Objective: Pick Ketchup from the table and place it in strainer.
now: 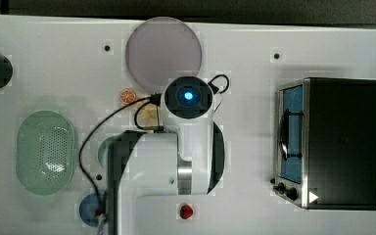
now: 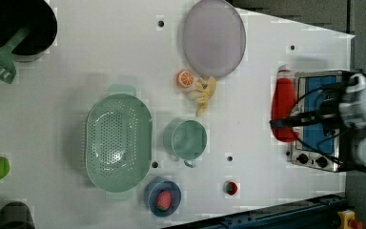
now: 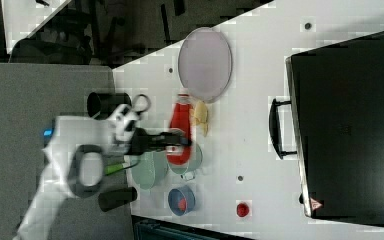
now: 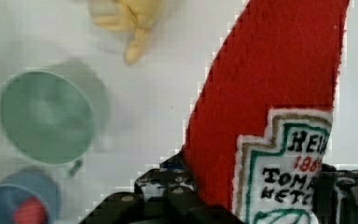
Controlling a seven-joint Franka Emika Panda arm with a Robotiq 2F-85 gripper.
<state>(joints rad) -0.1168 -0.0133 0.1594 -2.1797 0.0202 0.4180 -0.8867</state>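
Above the white tabletop (image 2: 76, 57), my hand (image 4: 256, 200) grips the red ketchup bottle (image 4: 279, 93); a loose pinch could drop it short of the pale green perforated strainer (image 2: 118, 140).

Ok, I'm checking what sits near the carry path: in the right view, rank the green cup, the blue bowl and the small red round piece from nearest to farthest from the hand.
1. green cup: right beside the hand, just below it in the right view.
2. blue bowl: further down, near the table edge.
3. small red round piece: down and off toward the right view's right.
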